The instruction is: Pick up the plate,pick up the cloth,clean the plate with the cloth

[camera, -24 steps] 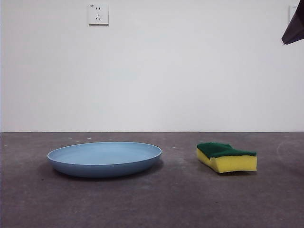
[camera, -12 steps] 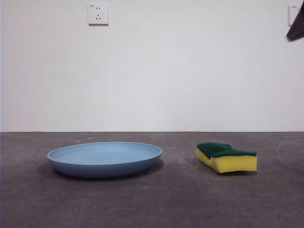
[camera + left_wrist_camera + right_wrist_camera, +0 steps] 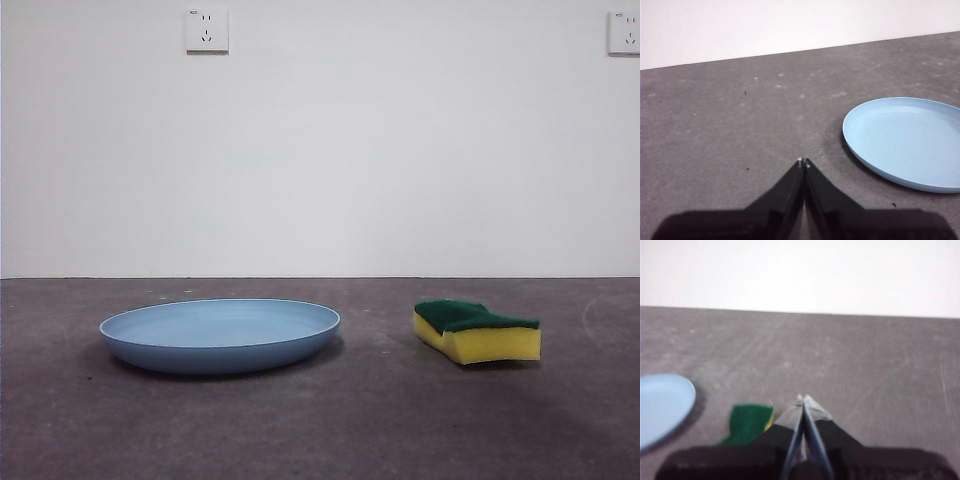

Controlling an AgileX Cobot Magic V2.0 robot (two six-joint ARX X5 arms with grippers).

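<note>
The light-blue plate [image 3: 220, 334] lies flat on the grey table, left of centre in the front view. The cloth [image 3: 477, 330], a yellow sponge with a green top, rests to its right, apart from it. My left gripper [image 3: 803, 162] is shut and empty, hovering over bare table beside the plate [image 3: 905, 142]. My right gripper [image 3: 803, 400] is shut and empty too, held above the table close to the cloth [image 3: 748, 423]; part of the plate [image 3: 662, 405] shows at that view's edge. Neither gripper appears in the front view.
A white wall stands behind the table, with one socket [image 3: 207, 30] at upper left and another socket [image 3: 624, 32] at the top right corner. Bare grey table [image 3: 380, 420] stretches in front of both objects.
The dark arm tip at the top right corner of the front view has moved out of the picture, uncovering the wall socket there. Plate and cloth have not moved.
</note>
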